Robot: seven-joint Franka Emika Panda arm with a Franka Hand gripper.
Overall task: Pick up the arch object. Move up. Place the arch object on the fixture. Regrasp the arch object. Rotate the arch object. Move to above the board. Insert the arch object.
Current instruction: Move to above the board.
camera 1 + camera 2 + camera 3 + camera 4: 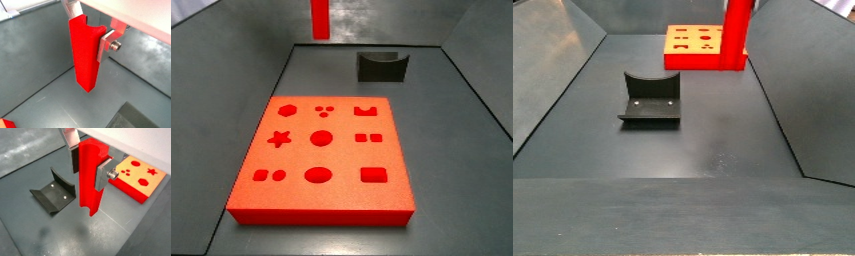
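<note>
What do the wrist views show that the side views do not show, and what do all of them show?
Only the wrist views show the hand: its fingers grip the arch object near its upper end. Only the side views show the board whole, with all its cutouts, and the arch object hanging high above the floor. Both show the arch object upright and clear of the fixture.
</note>
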